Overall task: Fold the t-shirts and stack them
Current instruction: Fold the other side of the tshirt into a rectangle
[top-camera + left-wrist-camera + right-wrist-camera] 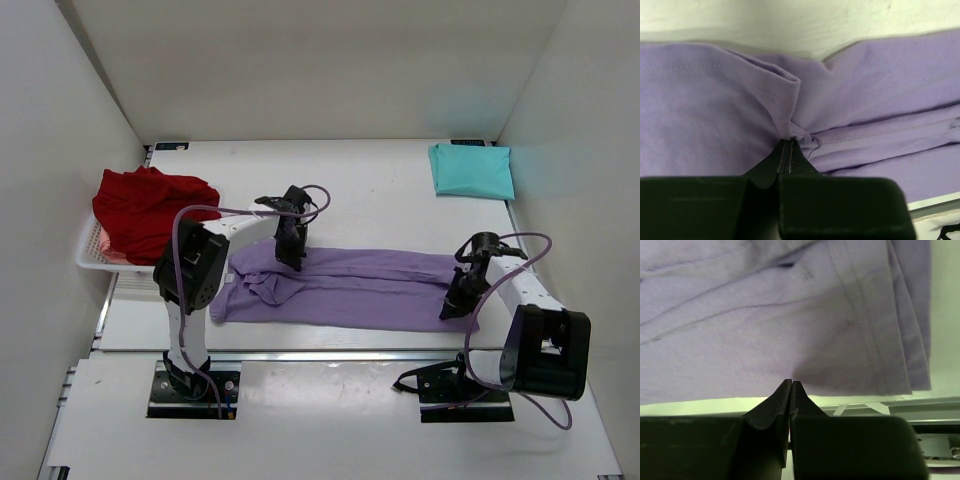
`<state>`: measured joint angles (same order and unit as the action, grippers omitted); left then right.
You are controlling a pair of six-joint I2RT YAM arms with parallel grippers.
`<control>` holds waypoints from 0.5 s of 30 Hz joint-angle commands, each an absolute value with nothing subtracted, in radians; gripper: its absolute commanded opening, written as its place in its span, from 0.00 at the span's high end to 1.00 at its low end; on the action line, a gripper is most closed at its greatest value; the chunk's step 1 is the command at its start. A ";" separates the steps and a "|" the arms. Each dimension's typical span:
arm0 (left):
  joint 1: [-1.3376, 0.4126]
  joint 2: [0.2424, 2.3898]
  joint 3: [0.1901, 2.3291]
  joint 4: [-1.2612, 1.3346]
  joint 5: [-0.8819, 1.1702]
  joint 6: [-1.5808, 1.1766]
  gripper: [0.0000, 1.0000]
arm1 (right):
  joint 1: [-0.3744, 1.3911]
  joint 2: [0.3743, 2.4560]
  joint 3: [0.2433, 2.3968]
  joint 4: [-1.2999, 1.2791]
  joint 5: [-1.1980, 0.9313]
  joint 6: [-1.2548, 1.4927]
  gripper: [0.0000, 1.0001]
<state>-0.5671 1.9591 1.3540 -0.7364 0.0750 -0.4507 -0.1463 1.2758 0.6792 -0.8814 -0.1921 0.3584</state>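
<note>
One shirt is in work: the purple shirt (350, 285) lies stretched crosswise over the near middle of the tabletop (380, 200), already narrowed into a long band with its sides turned in. The left fingers (771, 170) are pressed together on a puckered fold of it towards the sleeve end. The right fingers (771, 407) are pressed together at the hem end, their tips just above the cloth by its near edge, holding nothing. I judge the step to be the crosswise fold, one end over the other. That calls for both hands to have hold of the cloth, for the carried end to rise enough that the layers do not drag, and for it to land square on the other end; the soft cotton may sag or fall open. The teal shirt (472, 170), folded, sits at the far right corner, well apart, and looks like the base of the stack. The red shirt (150, 210) is heaped unfolded in the basket (90, 257) at the left edge. The tabletop is white and smooth, with plain white walls (320, 60) on three sides.
</note>
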 commanded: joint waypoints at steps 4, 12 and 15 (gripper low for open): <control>-0.572 1.852 1.302 -0.759 0.095 -0.448 0.92 | -0.170 1.246 0.727 -0.927 -0.180 0.336 1.00; -0.563 1.830 1.298 -0.767 0.097 -0.440 0.79 | -0.106 1.203 0.827 -0.739 -0.232 0.368 0.95; -0.551 1.825 1.327 -0.793 0.088 -0.434 0.60 | -0.091 1.247 0.859 -0.677 -0.245 0.371 0.90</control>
